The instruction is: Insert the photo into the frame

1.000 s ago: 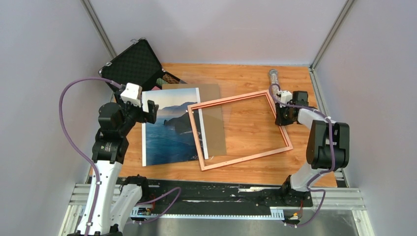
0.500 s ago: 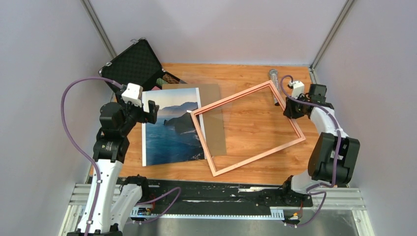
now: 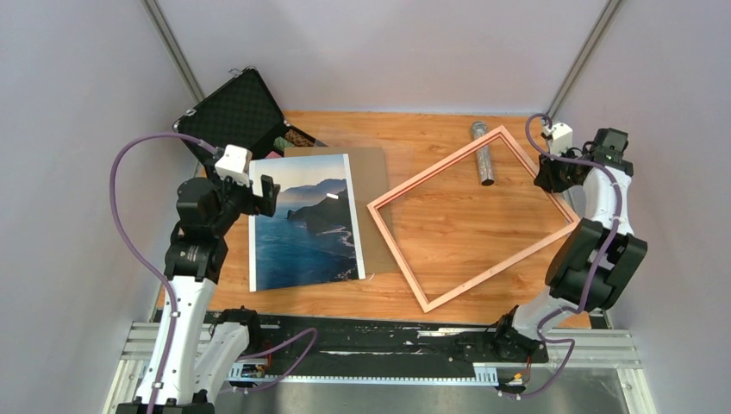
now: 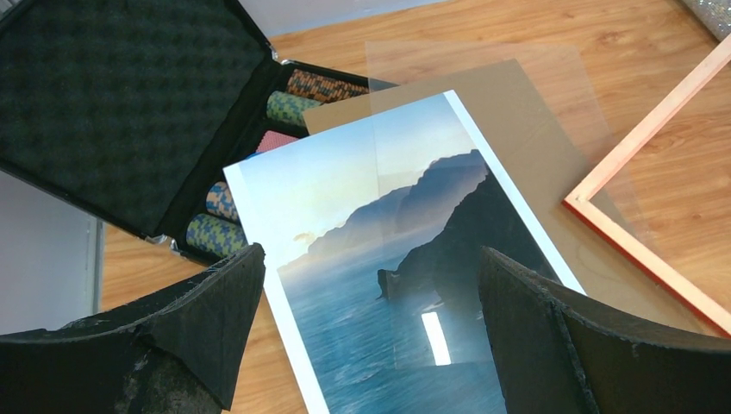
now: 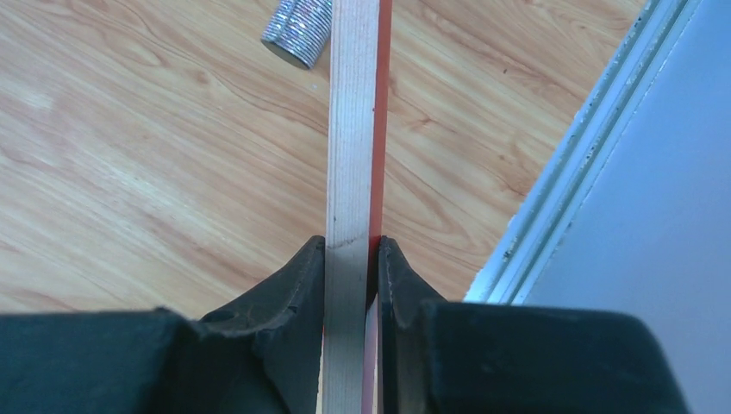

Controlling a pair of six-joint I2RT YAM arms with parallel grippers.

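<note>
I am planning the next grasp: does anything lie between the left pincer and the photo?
Partly. A clear sheet covers the right part of the photo; the left part, nearest the open left pincer, looks bare.

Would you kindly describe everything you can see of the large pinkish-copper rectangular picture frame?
The thin-railed pinkish-copper rectangular frame is empty; the wooden table shows through it. Its other face shows bright red. It is turned diamond-wise over the table's right half, apart from the sea-and-cliffs photo print. The right gripper is shut on its right-hand rail; its far rail crosses over the glittery silver tube.
</note>
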